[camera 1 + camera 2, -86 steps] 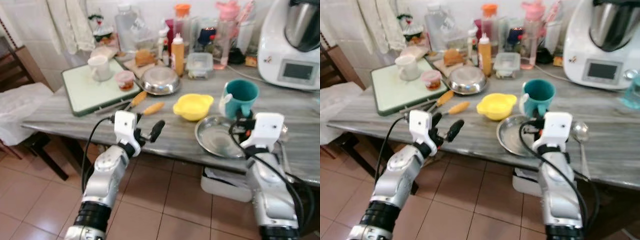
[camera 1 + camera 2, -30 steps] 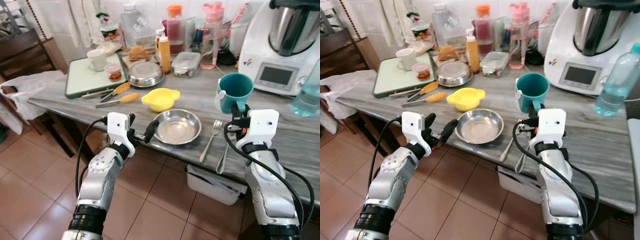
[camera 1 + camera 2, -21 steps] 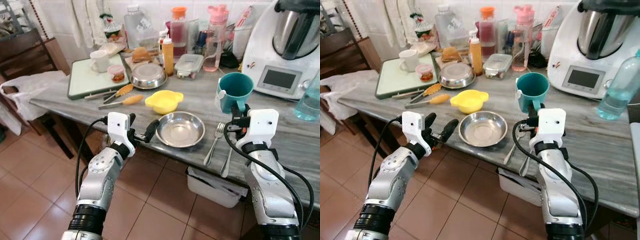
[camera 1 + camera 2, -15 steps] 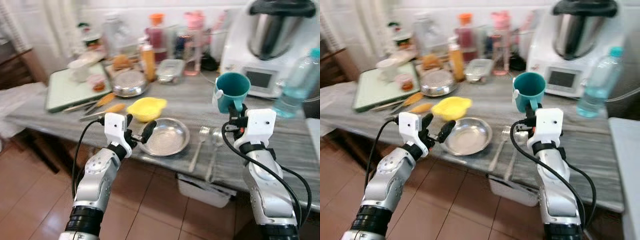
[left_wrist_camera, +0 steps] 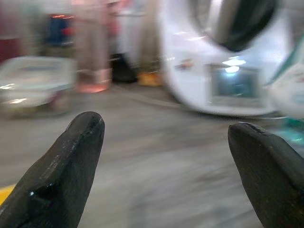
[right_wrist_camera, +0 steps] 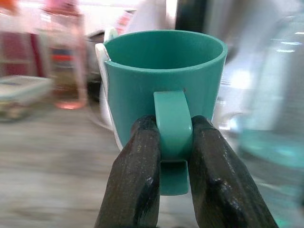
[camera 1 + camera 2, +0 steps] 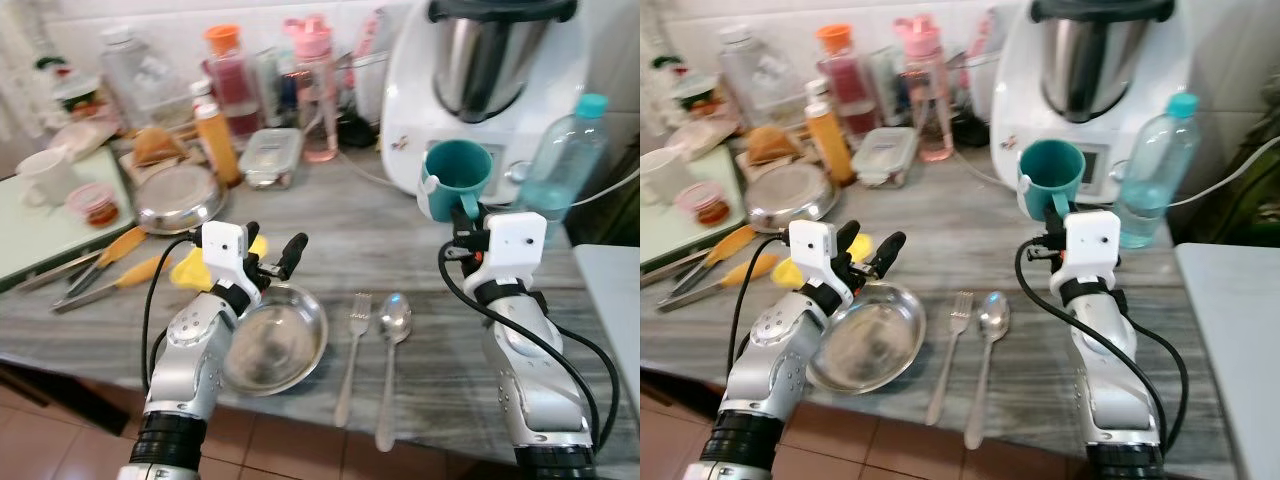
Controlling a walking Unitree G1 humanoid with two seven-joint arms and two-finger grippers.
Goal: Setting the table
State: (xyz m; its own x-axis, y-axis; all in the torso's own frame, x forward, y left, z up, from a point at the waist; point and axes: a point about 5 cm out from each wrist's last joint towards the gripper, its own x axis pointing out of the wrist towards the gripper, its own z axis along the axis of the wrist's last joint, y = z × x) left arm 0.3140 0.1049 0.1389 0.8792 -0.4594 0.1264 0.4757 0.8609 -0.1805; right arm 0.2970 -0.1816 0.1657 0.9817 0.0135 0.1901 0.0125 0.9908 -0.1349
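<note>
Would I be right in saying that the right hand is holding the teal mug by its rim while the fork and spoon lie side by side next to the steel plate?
Not quite: the right hand is clamped on the teal mug by its handle, not its rim, as the right wrist view shows. The rest holds: the fork and spoon lie side by side next to the steel plate.

Even, bright daylight is seen across the grey marbled tabletop (image 7: 420, 250), with soft short shadows. Slight motion blur softens the head views, most at the edges, where the white cutting board (image 7: 30, 235) is smeared. Highlights glare on the round steel plate (image 7: 270, 345) and the white kitchen machine (image 7: 1100, 90). In the wrist views the backgrounds are strongly blurred, while the teal ceramic mug (image 6: 164, 95) and the black pincer fingers (image 6: 137, 175) are rendered sharp.
</note>
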